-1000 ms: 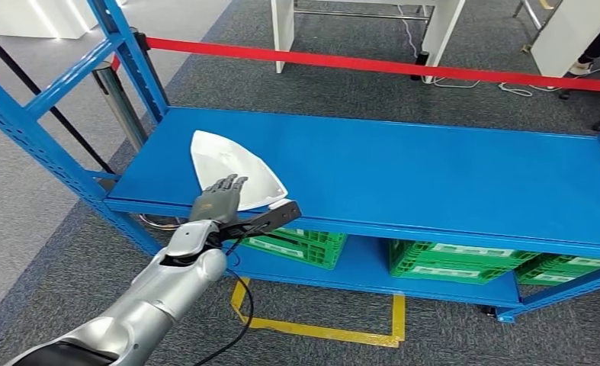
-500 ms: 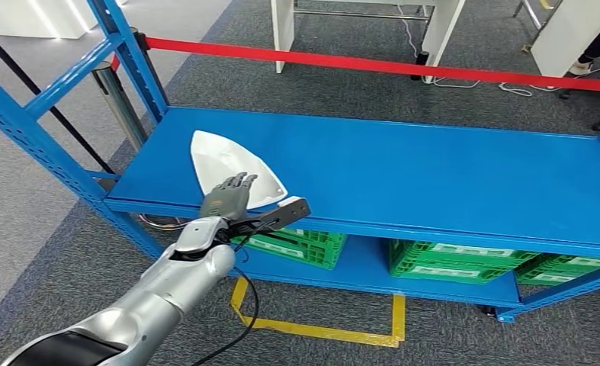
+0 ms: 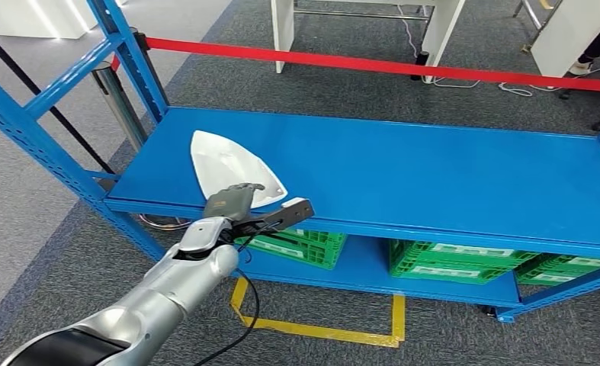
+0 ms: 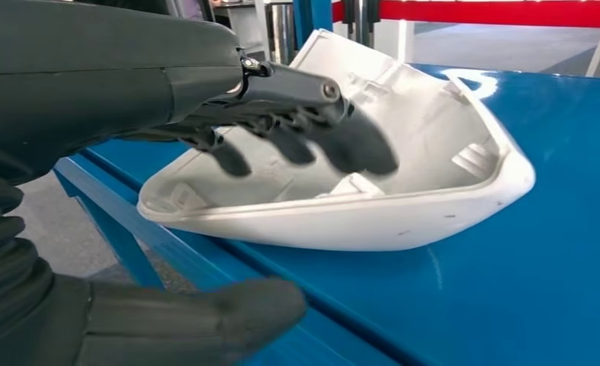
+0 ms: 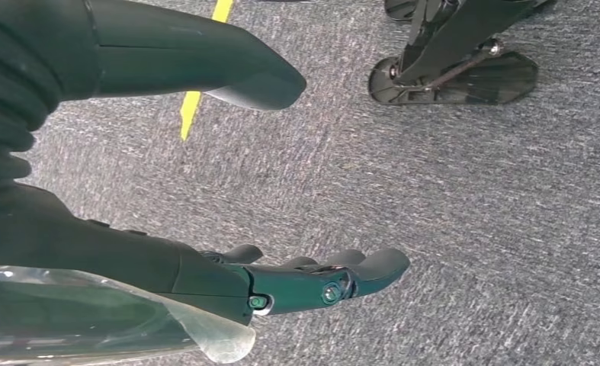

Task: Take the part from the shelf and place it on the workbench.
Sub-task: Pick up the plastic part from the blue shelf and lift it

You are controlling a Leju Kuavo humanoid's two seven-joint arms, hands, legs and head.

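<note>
Fingers (image 4: 335, 137) of left hand (image 3: 232, 203) spread, curling over white triangular plastic shell part (image 3: 228, 164) at blue metal shelf (image 3: 434, 175) front edge; nothing gripped. Risk: shallow pinch slips off rim.

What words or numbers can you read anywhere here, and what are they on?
None can be read.
White labels on the green crates under the blue shelf: too small and blurred to read.
White part by the left hand: no writing shows.
Red barrier tape: plain.
</note>
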